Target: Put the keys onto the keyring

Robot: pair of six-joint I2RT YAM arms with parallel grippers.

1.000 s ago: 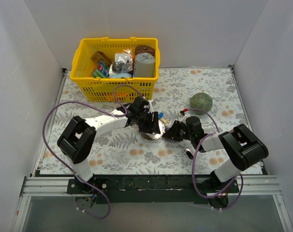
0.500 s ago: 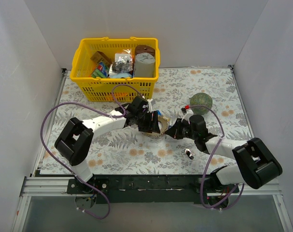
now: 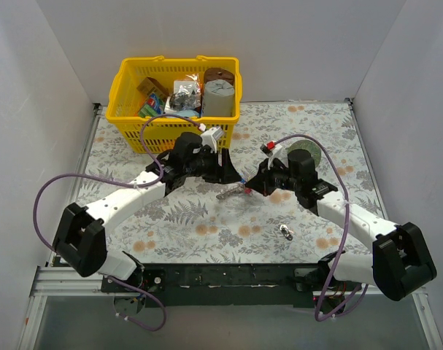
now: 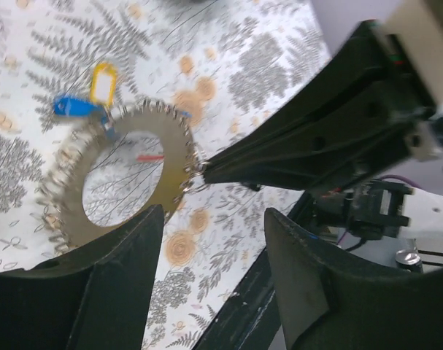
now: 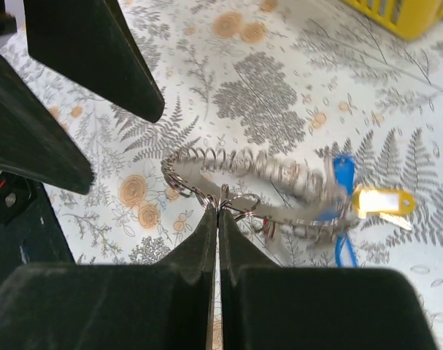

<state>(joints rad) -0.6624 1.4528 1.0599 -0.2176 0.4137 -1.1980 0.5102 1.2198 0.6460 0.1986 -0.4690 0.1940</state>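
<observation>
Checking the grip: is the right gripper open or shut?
Shut: the right gripper pinches at the rim of the keyring, fingertips together.

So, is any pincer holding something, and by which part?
The right pincer holds the keyring by its rim; the left pincer is open and empty.

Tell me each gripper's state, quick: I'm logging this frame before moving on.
Left gripper: open, holding nothing.
Right gripper: shut on the keyring, pinching its rim.
</observation>
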